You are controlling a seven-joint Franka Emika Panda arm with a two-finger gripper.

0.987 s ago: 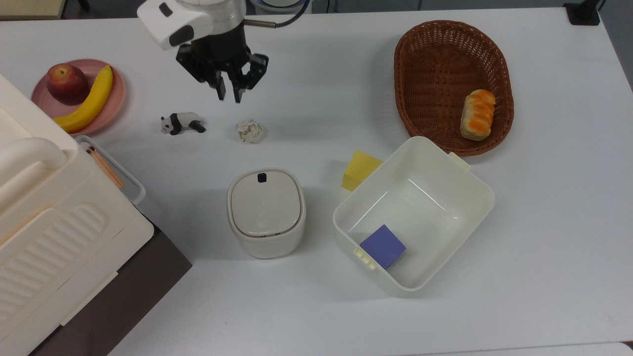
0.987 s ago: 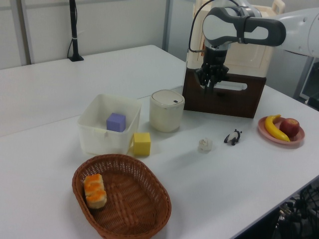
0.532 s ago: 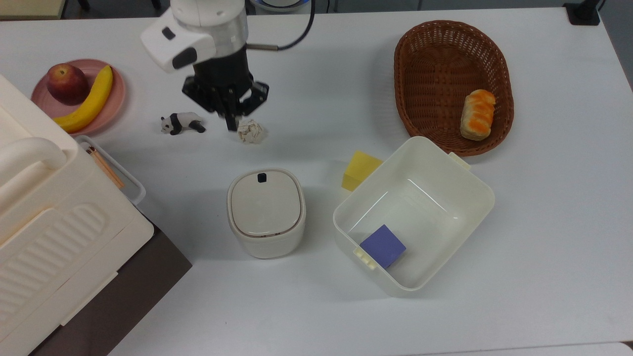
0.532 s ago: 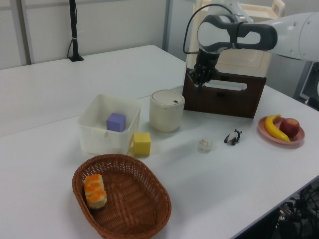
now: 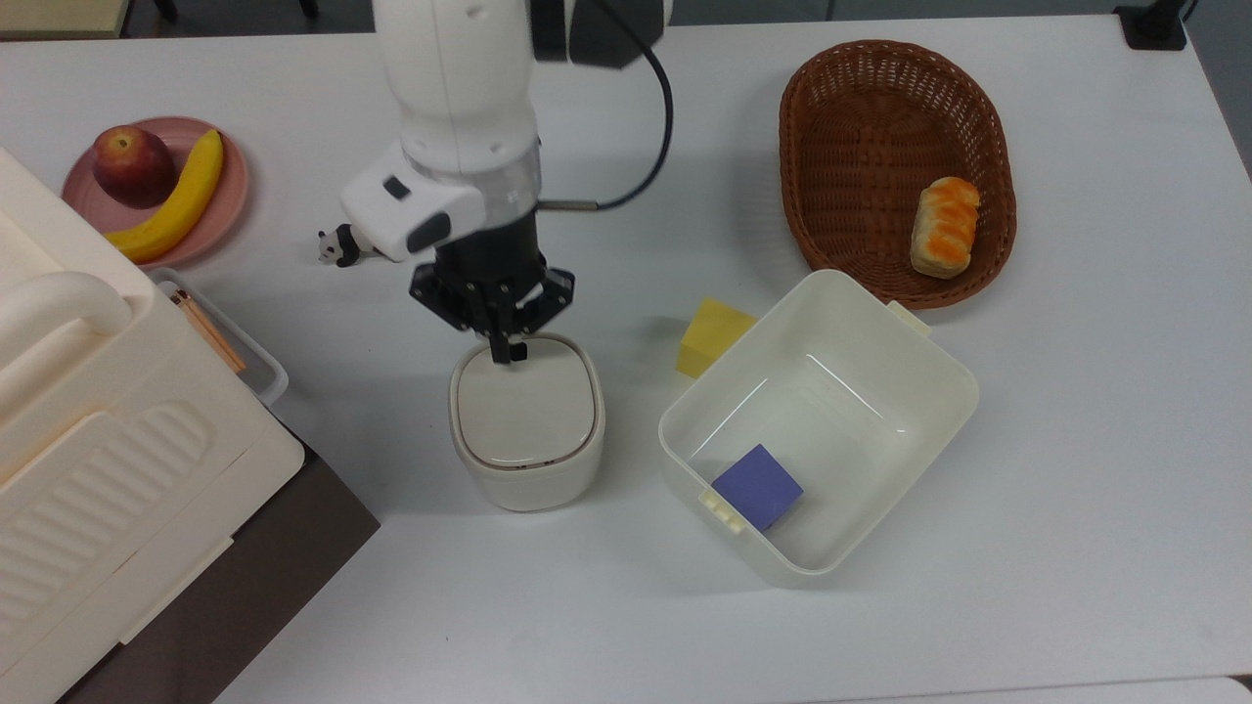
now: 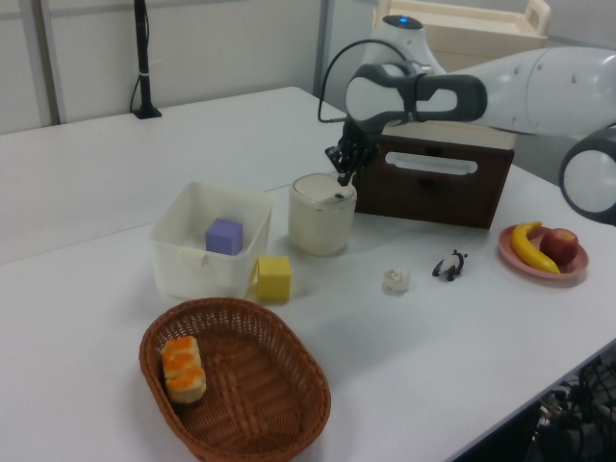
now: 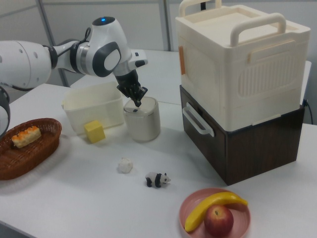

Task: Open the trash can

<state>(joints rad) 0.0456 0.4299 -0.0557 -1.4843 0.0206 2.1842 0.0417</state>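
Since lid release is a small black button, gripper [image 5: 504, 350] sits tip-down right over it w/ jaws closed to a point. Trash can [image 5: 526, 430] mid-bench [image 5: 1056, 489], lid down, beside white tub [image 5: 939, 364].

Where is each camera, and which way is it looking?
Top view: overhead, looking straight down on the white table; white arm, black gripper.
Left view: beside the brown wicker basket, facing the stacked boxes; arm reaching in.
Right view: beside the pink fruit plate, facing the basket; arm from its left.
All share the small cream lidded trash can.
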